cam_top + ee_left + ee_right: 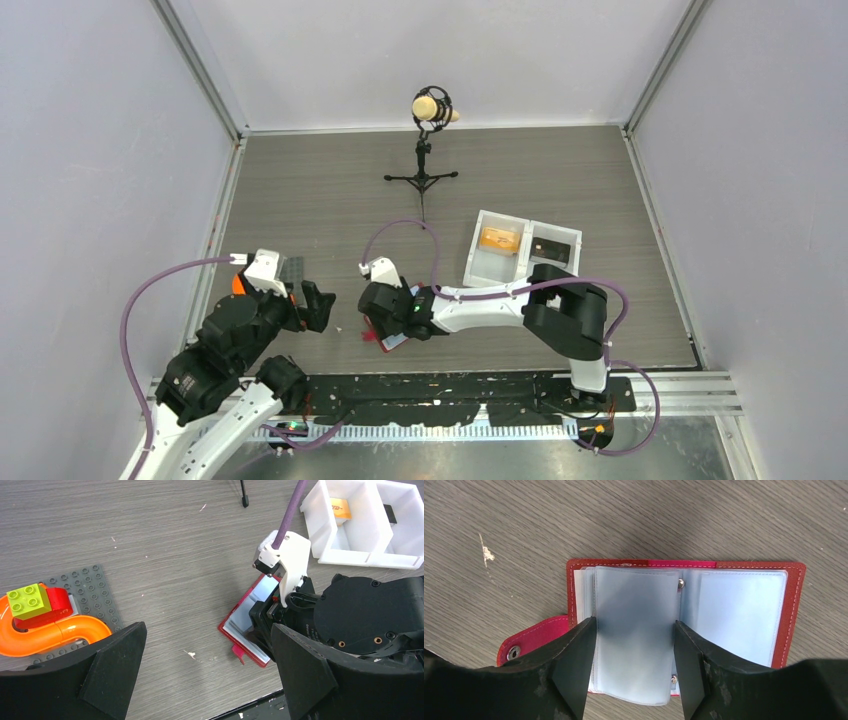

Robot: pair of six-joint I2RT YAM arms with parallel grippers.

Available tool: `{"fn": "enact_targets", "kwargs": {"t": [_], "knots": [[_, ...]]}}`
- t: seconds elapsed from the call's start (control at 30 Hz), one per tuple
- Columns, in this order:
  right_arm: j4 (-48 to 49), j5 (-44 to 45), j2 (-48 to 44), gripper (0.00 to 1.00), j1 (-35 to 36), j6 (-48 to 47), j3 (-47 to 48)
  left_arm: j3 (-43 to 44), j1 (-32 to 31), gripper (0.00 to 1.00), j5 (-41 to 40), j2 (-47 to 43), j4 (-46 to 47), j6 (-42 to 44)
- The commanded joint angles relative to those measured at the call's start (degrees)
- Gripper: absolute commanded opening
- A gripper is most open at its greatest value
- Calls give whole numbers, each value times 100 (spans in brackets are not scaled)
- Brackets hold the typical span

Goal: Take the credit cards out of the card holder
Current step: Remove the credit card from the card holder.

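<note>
Grey wood-grain bench [330, 190] here, scuffed with a few pale flecks [486, 554]; down near the front edge, a small red stitched folding card holder [734, 615] lies open and flat, clear plastic sleeves facing up, its snap tab poking out to one side; to the right and further back, a white plastic two-compartment tray [350, 556] sits flat; at the far middle, a black tripod microphone stand [421, 178] plants its legs on the surface; over on the left, a dark grey studded plastic baseplate [90, 587] lies flat, well apart from the card holder.
</note>
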Motion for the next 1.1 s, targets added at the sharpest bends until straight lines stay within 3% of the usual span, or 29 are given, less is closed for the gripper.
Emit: {"fn": "enact_targets", "kwargs": {"t": [0.0, 0.3, 0.53, 1.07], "knots": [[94, 214, -262, 58, 31, 183, 3, -9, 26, 100, -81, 110, 154, -78], [779, -141, -629, 50, -136, 448, -468, 3, 26, 96, 27, 417, -58, -834], [1710, -618, -1046, 42, -494, 830, -1295, -584, 26, 89, 712, 512, 388, -1787], [2027, -527, -1726, 47, -866, 958, -2113, -1979, 26, 76, 1462, 1258, 1626, -2503]]}}
